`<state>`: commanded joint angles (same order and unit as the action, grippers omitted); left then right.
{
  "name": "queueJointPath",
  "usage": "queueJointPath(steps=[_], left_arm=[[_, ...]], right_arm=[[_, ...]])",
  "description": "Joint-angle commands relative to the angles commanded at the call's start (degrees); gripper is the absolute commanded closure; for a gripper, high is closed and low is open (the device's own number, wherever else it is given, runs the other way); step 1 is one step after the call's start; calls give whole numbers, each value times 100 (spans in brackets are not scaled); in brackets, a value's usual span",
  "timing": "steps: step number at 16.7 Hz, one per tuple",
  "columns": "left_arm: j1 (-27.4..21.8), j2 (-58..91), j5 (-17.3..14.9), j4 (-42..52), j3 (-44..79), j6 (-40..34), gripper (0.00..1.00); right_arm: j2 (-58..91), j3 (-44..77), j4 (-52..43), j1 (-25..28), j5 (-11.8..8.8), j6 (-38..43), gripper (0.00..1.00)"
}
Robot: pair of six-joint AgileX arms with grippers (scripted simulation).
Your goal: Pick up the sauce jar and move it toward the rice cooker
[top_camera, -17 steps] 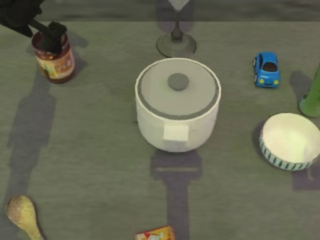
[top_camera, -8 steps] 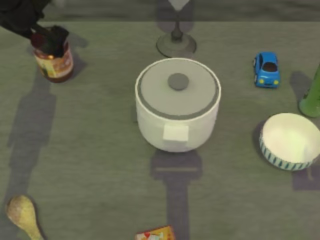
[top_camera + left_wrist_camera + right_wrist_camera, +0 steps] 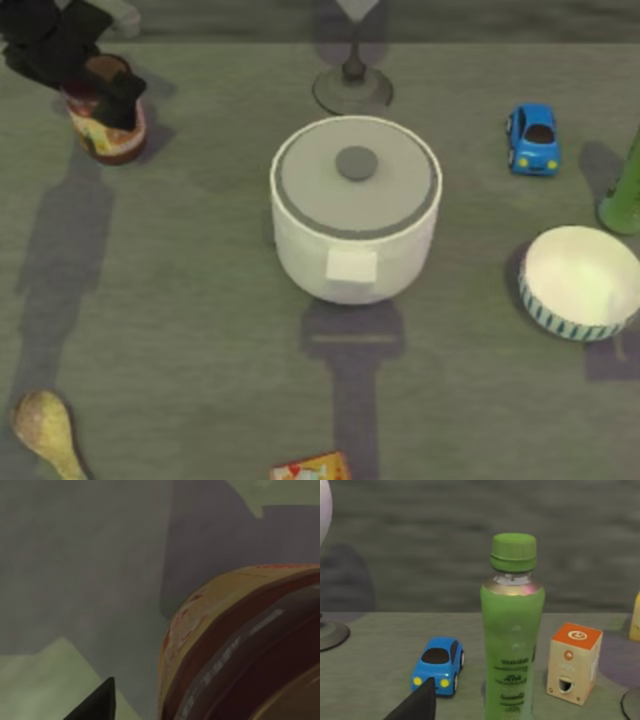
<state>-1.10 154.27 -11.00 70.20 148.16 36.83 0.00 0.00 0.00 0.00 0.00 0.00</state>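
At far left, the left pincer (image 3: pixel 100 85) straddles the orange-labelled sauce jar (image 3: pixel 108 135).

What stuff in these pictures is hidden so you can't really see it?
- Sauce jar: in the top view the left gripper covers its lid; in the left wrist view the picture edge cuts it off.
- Green bottle: cut by the top view's right edge.
- Spoon and orange packet: cut by the top view's bottom edge.
- Right gripper: only one dark fingertip shows, in the right wrist view.
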Motion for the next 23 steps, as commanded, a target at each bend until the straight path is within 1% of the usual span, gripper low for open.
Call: queueJointPath(steps=[1, 14, 15, 23], left_arm=[[0, 0, 0, 0, 0, 0, 0], [0, 0, 0, 0, 0, 0, 98], [0, 0, 0, 0, 0, 0, 100], [21, -3, 3, 0, 0, 10, 100]], right_arm=[[0, 0, 0, 0, 0, 0, 0], [0, 0, 0, 0, 0, 0, 0], [0, 0, 0, 0, 0, 0, 0], [0, 0, 0, 0, 0, 0, 0]])
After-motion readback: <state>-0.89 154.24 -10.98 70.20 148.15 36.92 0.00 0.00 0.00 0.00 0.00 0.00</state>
